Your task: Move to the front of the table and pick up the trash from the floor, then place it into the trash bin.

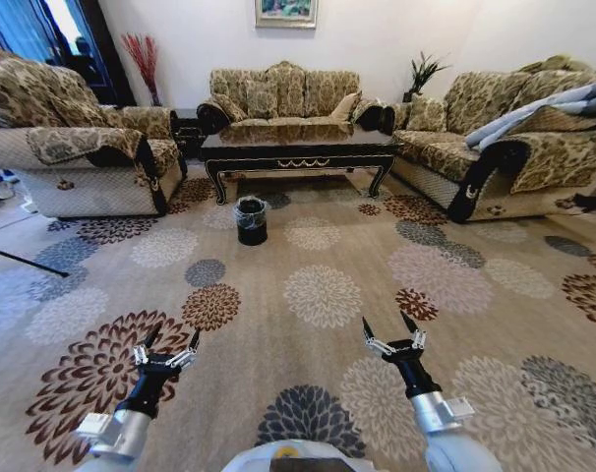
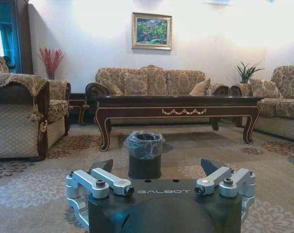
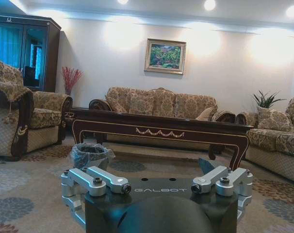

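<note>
The dark-brown table (image 1: 298,149) with its gold swag stands far ahead between the sofas, seen also in the wrist views (image 2: 178,103) (image 3: 156,127). In front of its left leg the small black trash bin (image 1: 251,219) (image 2: 144,145) (image 3: 89,154) sits on the flowered floor (image 1: 323,295), lined with a crinkly bag. I cannot make out the trash on the carpet. My left gripper (image 1: 176,331) (image 2: 156,167) and right gripper (image 1: 386,320) (image 3: 152,167) hover low and near, both open and empty, pointing toward the table.
A patterned armchair (image 1: 72,147) flanks the left, a sofa (image 1: 283,93) stands behind the table, and another sofa (image 1: 514,147) with a grey blanket is on the right. A thin dark rod (image 1: 23,261) lies at the left. Wide carpet stretches between me and the bin.
</note>
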Robot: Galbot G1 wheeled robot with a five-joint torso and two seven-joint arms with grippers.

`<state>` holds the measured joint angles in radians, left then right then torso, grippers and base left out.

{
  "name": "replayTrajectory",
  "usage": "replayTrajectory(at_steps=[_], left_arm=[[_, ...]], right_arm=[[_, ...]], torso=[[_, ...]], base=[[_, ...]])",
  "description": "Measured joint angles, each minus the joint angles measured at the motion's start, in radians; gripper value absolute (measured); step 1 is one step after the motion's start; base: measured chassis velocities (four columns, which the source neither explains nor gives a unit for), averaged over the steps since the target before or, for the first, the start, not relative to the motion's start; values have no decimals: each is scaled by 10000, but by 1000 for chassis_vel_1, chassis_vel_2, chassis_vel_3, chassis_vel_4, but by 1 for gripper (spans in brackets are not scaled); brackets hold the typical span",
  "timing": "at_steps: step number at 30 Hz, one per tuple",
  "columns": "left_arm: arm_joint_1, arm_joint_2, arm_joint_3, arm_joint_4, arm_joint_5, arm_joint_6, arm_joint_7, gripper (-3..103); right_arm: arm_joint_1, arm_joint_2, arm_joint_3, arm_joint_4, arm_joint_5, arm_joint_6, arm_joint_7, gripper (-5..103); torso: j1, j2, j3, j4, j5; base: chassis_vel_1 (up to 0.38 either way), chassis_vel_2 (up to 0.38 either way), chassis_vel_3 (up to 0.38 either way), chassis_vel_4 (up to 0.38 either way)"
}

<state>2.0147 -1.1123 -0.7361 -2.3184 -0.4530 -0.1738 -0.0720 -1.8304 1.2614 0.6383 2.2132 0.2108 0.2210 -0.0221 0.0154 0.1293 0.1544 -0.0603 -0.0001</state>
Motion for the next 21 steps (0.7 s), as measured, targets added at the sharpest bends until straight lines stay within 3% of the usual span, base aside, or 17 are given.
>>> replayTrajectory(at_steps=[21], left_arm=[[0, 0, 0, 0, 0, 0, 0, 100]], right_arm=[[0, 0, 0, 0, 0, 0, 0, 100]], torso=[[169, 718, 541, 0, 1]], base=[[0, 0, 0, 0]])
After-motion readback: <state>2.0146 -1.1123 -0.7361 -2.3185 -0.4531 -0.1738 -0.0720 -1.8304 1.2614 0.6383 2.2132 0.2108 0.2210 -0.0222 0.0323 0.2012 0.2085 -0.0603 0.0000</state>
